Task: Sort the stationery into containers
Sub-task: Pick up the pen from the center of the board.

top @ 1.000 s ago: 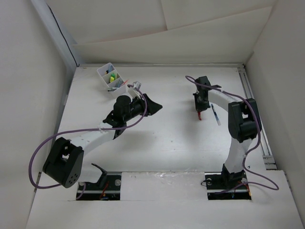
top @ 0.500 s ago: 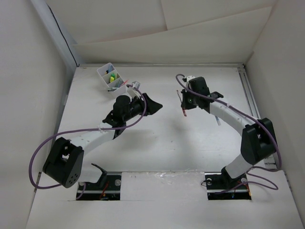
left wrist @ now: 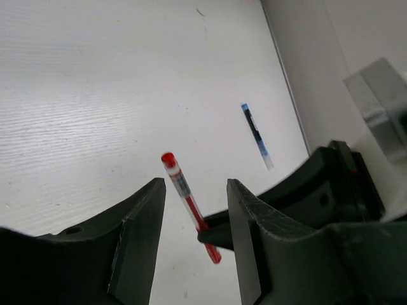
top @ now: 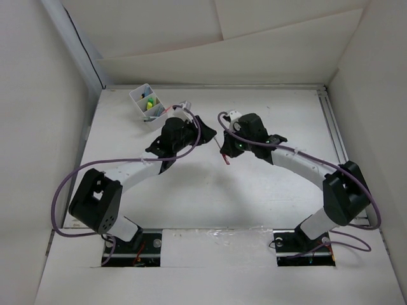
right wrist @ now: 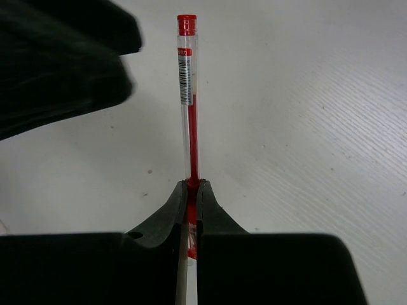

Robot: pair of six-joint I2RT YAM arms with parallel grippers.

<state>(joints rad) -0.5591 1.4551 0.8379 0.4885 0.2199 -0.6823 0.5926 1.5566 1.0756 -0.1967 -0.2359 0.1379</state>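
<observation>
My right gripper point(right wrist: 193, 184) is shut on the lower part of a red pen point(right wrist: 189, 82) with a clear barrel and holds it above the table near the middle point(top: 222, 152). My left gripper point(left wrist: 196, 184) is open, and the red pen point(left wrist: 181, 187) stands between its two fingers without touching either. In the top view the two grippers meet, the left gripper point(top: 205, 135) just left of the right gripper point(top: 224, 151). The white divided tray point(top: 147, 103) sits at the far left corner and holds several coloured items.
A blue pen point(left wrist: 257, 136) lies flat on the table to the right of the grippers. White walls close in the table at the back and on both sides. A metal rail point(top: 337, 146) runs along the right edge.
My right arm has carried the red pen leftwards from the right side to the middle. My left gripper has swung towards it, so the pen now sits between its open fingers.
</observation>
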